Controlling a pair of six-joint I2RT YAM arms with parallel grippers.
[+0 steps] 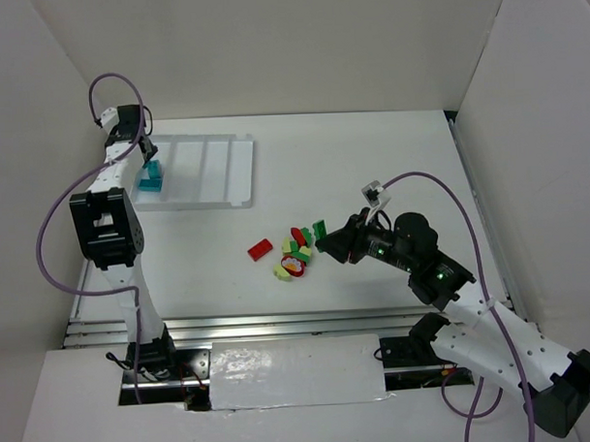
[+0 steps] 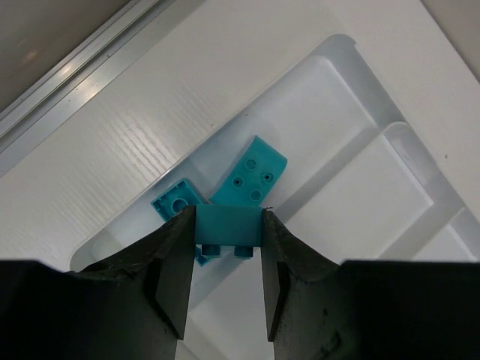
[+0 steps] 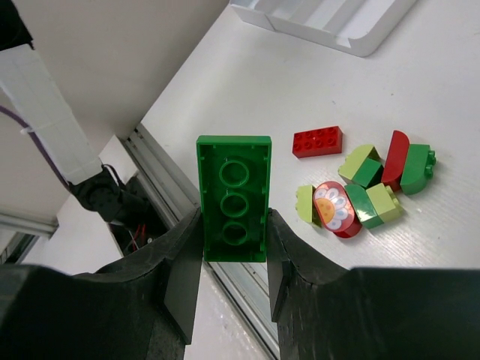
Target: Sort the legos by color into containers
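My left gripper (image 2: 228, 222) is shut on a teal-blue brick (image 2: 227, 226), held over the leftmost compartment of the white tray (image 1: 225, 156). Two more teal bricks (image 2: 250, 171) lie in that compartment below it, also visible in the top view (image 1: 152, 177). My right gripper (image 3: 234, 225) is shut on a long green brick (image 3: 234, 196), held above the table right of the loose pile (image 1: 296, 252). The pile holds green, yellow-green and red bricks and a flower-printed piece (image 3: 333, 206). A red brick (image 1: 260, 248) lies apart to its left.
White walls enclose the table on the left, back and right. A metal rail (image 1: 279, 323) runs along the near edge. The tray's other three compartments (image 2: 375, 180) show no bricks.
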